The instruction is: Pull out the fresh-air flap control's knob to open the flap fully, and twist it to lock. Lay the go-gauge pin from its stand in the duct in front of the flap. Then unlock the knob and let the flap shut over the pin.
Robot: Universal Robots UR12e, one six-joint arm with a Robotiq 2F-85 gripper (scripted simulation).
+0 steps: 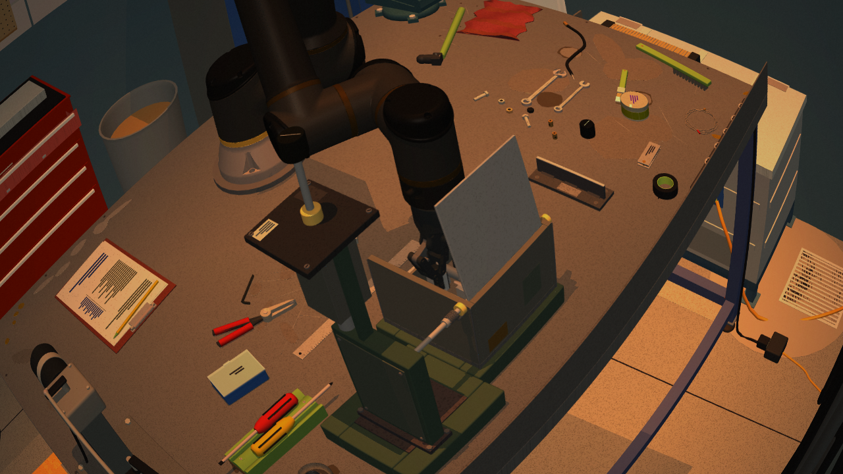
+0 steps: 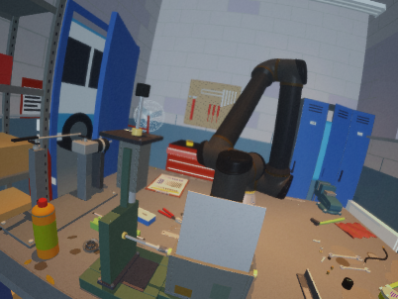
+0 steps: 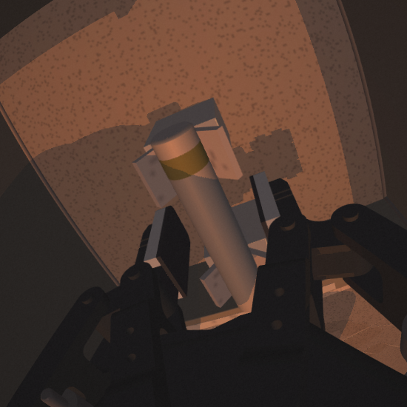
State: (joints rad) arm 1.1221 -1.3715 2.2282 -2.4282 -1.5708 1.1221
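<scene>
The go-gauge pin (image 3: 207, 205), a pale cylinder with a yellow band near its far end, lies on small grey cradle blocks on the duct floor, between the fingers of my open gripper (image 3: 220, 243), which holds nothing. In the side camera the gripper (image 1: 432, 263) reaches down into the grey duct box (image 1: 471, 295). The grey flap (image 1: 489, 215) stands raised above the duct. A rod sticks out from the duct's front wall toward the green bracket (image 1: 383, 377). The black plate (image 1: 311, 227) with its yellow socket carries the control's rod and black knob.
The duct's side walls and the raised flap close in around the gripper. Red pliers (image 1: 250, 323), a ruler, a blue-and-white box (image 1: 237, 375) and a screwdriver tray (image 1: 276, 421) lie left of the fixture. Wrenches and small parts (image 1: 548, 97) are scattered at the far side.
</scene>
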